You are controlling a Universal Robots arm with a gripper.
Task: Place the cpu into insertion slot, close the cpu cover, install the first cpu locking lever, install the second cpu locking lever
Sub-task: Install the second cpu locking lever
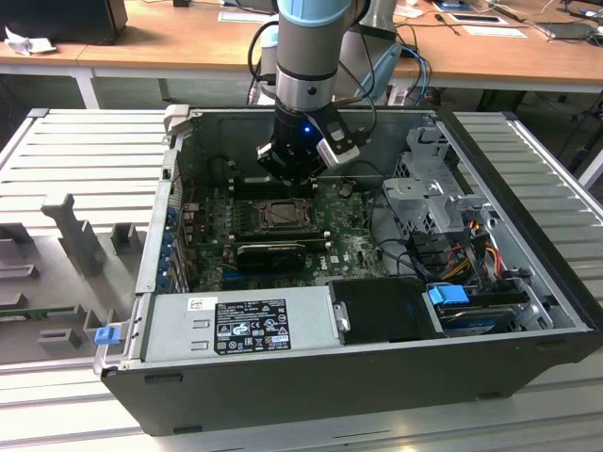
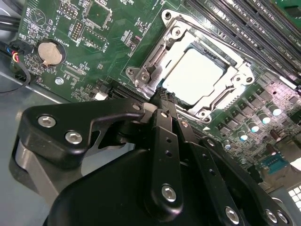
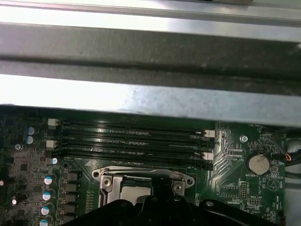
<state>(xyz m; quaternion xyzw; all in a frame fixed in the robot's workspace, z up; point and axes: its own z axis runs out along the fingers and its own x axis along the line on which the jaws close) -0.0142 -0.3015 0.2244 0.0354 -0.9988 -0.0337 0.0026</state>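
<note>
**Kid:** Where is the chip right now?

**Me:** The chip is lying flat in its slot on the green board. The shiny metal cover looks to be down over it, like a frame. The chip's top shows through the big square hole.

**Kid:** And your gripper?

**Me:** My gripper is right at one edge of the cover. In the second wrist view my two fingers are pressed together. I can't tell if a thin lever is pinched between them.

**Kid:** Is the chip heavy?

**Me:** I think it is very light, and hard, not bendy. The top looks smooth, so it could slip. I guess the tiny pins under it bend easily, so nobody should push hard or slide it around.

**Kid:** So where would you hold it?

**Me:** By two side edges, keeping it flat. The cover looks thin but stiff, and I'd say it swings on a hinge. I would touch only its metal rim, never the chip in the middle.
</note>
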